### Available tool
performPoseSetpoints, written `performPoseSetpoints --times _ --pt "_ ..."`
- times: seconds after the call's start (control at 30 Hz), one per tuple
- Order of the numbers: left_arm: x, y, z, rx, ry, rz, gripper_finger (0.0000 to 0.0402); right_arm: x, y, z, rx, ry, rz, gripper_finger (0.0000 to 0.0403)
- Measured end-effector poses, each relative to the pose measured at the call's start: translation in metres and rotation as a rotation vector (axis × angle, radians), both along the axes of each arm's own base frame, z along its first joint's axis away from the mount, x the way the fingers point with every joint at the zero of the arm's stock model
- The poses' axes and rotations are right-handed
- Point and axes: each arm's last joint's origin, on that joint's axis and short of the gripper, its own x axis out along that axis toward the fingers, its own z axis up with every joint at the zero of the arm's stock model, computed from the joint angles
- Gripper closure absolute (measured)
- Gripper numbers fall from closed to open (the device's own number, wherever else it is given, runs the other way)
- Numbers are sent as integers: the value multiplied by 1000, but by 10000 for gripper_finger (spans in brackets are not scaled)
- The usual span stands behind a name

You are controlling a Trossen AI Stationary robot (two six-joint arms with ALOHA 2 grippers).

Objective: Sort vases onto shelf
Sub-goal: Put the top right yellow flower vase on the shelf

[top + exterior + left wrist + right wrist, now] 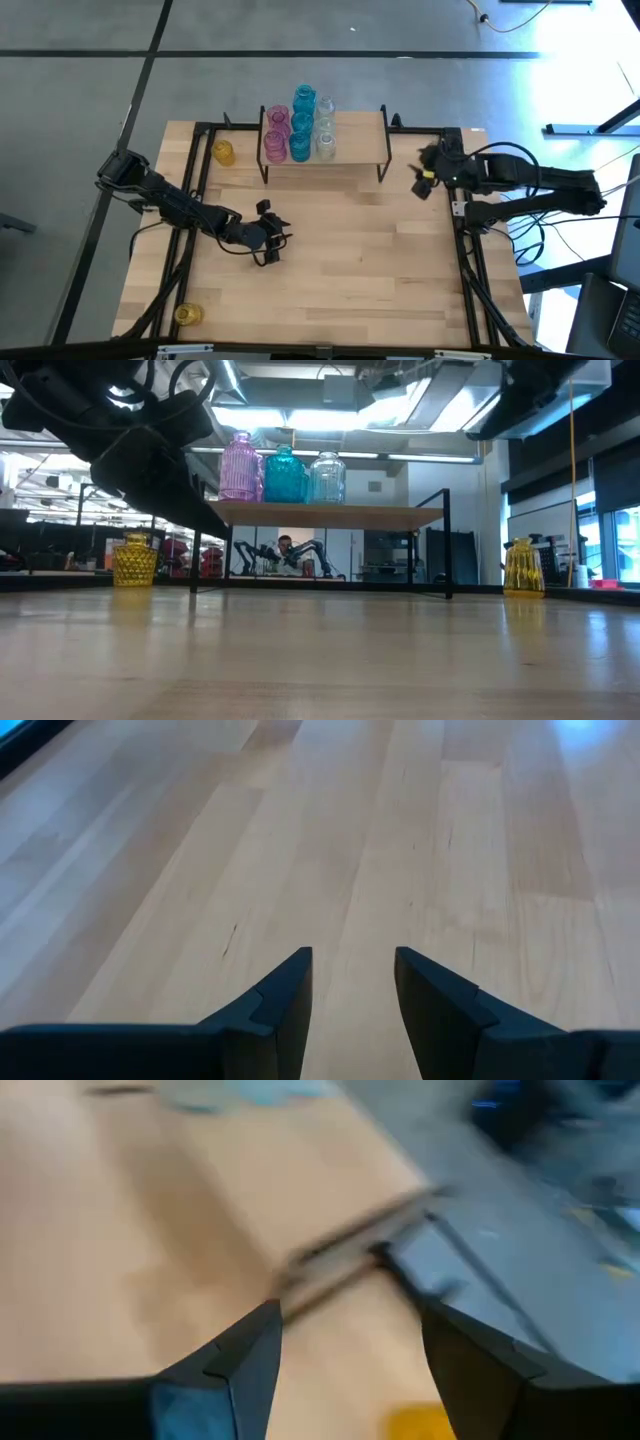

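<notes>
The shelf (350, 140) stands at the table's far edge. On its left half stand pink (276, 132), teal (302, 124) and clear (325, 126) vases, also seen in the low view (285, 475). A yellow vase (223, 152) rests on the table left of the shelf, and another (187, 314) is at the near left corner. A third yellow vase (523, 567) stands right of the shelf. My left gripper (352, 955) hovers open over bare tabletop at centre left (272, 240). My right gripper (345, 1310) is open and raised at the far right (423, 172).
The shelf's right half (360, 130) is bare board. A black metal frame (200, 180) runs along the table's edges. The middle and near part of the tabletop (360, 260) is bare wood. Cables hang off the right side (520, 240).
</notes>
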Motion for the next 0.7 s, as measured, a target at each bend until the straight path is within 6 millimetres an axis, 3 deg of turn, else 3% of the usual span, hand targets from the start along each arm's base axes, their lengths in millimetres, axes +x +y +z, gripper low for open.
performPoseSetpoints --times 0.37,0.7 --pt "0 0 0 0 -4 3 264 -15 -46 -6 -29 101 -354 182" --pt "0 0 0 0 -4 3 264 -13 -109 -39 305 214 -454 182"
